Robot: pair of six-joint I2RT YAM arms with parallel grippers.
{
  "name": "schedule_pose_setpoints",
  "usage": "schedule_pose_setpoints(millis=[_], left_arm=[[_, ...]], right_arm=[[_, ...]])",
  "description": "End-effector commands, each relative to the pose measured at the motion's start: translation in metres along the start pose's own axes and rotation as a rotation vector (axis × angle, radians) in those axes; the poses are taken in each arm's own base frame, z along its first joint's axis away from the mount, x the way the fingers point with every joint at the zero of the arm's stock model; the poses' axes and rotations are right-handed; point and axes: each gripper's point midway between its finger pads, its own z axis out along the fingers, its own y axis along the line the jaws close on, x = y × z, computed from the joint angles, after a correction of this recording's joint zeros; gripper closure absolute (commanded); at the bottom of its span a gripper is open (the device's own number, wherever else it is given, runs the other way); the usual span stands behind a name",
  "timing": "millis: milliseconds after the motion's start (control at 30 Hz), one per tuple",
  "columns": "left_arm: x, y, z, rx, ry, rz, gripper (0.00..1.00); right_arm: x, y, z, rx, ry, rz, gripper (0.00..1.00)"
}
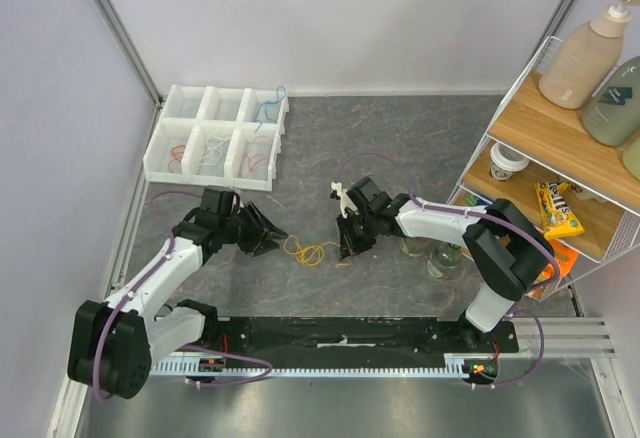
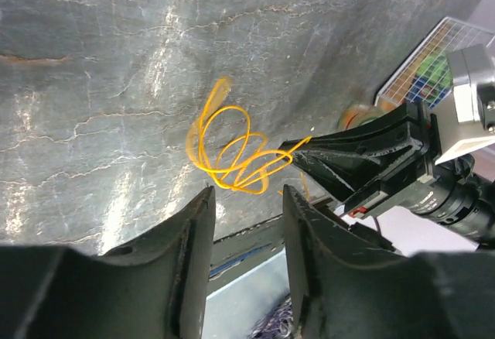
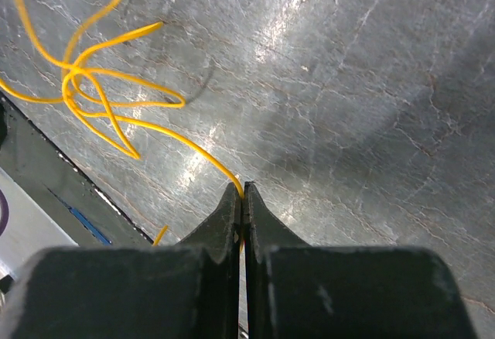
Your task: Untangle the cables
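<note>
The right gripper (image 3: 243, 192) is clamped fully closed, with one yellow strand (image 3: 197, 153) pinched at the very tips of its fingers. From that pinch the strand runs ahead and to the left of the fingertips into the cable tangle (image 3: 93, 83), where several yellow loops cross at one knot on the table (image 3: 371, 83). Beyond the tangle the left gripper (image 2: 247, 196) has its jaws partly apart with nothing between them. The loops lie just ahead of its fingertips and do not touch them.

The step in hand looks like taking a second hold so the knot can be drawn open. It should go best if the right pinch keeps steady while the left jaws come down over a single loop on their own side of the knot, not over the crossing itself. The pull should then be slow and low, along the line between the two grippers. The strand is thin and held only at the tips, so a jerk could slip it free.

The tangle's long axis runs from one gripper to the other, roughly parallel to the table's near edge. Its held end points at the right gripper and its free loops bulge toward the left one.

Farther off, well beyond the left gripper, a white compartment tray (image 1: 160, 153) holds other thin loops.
</note>
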Motion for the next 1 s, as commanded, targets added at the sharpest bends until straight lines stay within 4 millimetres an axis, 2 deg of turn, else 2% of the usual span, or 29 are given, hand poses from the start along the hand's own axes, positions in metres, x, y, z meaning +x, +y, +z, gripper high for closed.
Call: schedule_pose_setpoints(millis=[0, 133, 267, 467, 567, 667, 967], left_arm=[[-0.016, -0.02, -0.012, 0.022, -0.056, 0.151, 0.45], [-0.015, -0.018, -0.02, -0.002, -0.067, 0.207, 0.45], [-0.002, -0.019, -0.012, 0.011, -0.018, 0.203, 0.53], [0.028, -0.024, 0.003, -0.04, 0.039, 0.241, 0.48], [0.04, -0.011, 0.009, -0.116, 0.064, 0.293, 0.47], [0.048, -0.003, 0.011, -0.166, 0.081, 0.231, 0.44], [0.05, -0.003, 0.022, -0.186, 0.072, 0.136, 0.46]], right_arm=[[-0.009, 0.005, -0.002, -0.003, 0.003, -0.034, 1.0], [-0.009, 0.005, -0.002, -0.005, 0.001, -0.037, 1.0], [-0.01, 0.006, -0.002, -0.009, 0.001, -0.036, 1.0], [-0.01, 0.006, -0.001, -0.012, 0.0, -0.04, 1.0], [-0.013, 0.008, -0.004, -0.013, -0.015, -0.049, 1.0], [-0.013, 0.008, -0.005, -0.014, -0.019, -0.052, 1.0], [-0.012, 0.009, -0.006, -0.021, -0.022, -0.051, 1.0]])
